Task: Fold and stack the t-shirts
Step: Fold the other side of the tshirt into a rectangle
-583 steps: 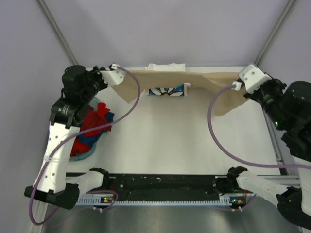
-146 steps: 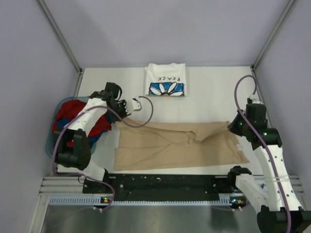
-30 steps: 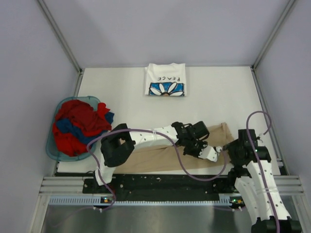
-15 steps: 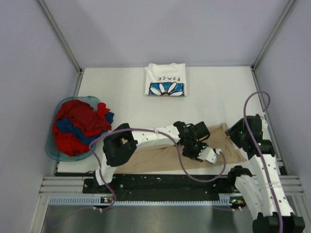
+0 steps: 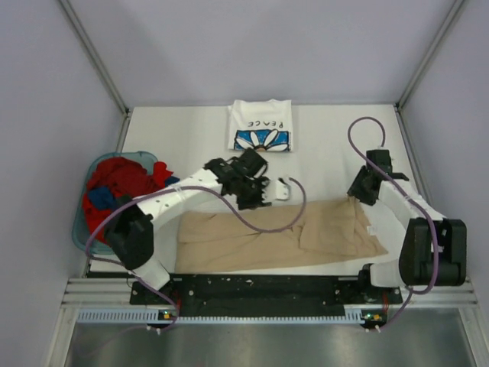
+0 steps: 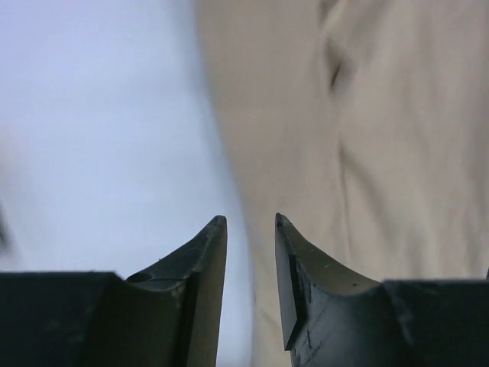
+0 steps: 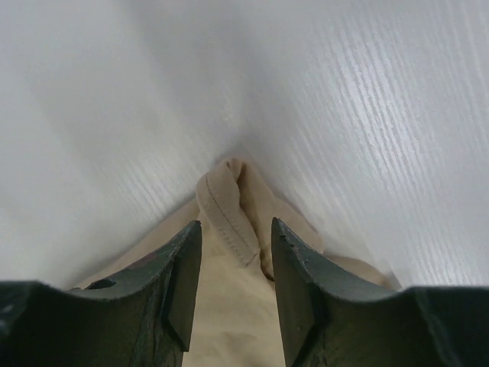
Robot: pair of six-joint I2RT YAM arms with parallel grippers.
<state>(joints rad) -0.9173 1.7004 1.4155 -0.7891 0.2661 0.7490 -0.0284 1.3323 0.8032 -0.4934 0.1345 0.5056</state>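
The tan t-shirt (image 5: 267, 237) lies spread flat near the table's front edge, with a fold over its right part. My left gripper (image 5: 281, 191) hovers at the shirt's far edge. In the left wrist view it (image 6: 250, 222) is open and empty, with tan cloth (image 6: 382, 153) to the right. My right gripper (image 5: 356, 191) is at the shirt's far right corner. In the right wrist view it (image 7: 235, 223) is open, and the hemmed corner (image 7: 229, 206) pokes up between the fingertips. A folded white daisy t-shirt (image 5: 261, 126) rests at the back. Red and blue t-shirts (image 5: 114, 187) are piled at the left.
The teal basket (image 5: 79, 229) holding the red and blue pile stands at the table's left edge. A black rail (image 5: 260, 289) with the arm bases runs along the front. Grey walls close in the back and both sides.
My left gripper has opened and swung from the shirt's right middle back to its far edge. My right gripper has stayed near the far right corner, its jaws narrowing.
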